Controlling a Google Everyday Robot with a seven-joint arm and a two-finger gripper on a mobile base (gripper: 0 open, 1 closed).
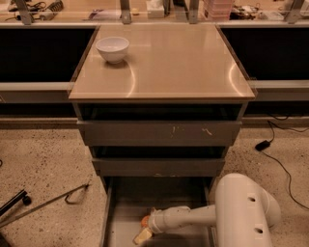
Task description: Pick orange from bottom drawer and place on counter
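This looks like a robotics lab or test space rather than a home. A lone grey drawer cabinet with a glossy beige counter stands on a speckled floor, bearing only a white bowl. Black cables and a small adapter trail loose at the right, and a thin metal rod lies at the left. Behind runs a long bench cluttered with wires, metal posts and stacked pink containers. The white arm's gripper reaches low into the bottom drawer.
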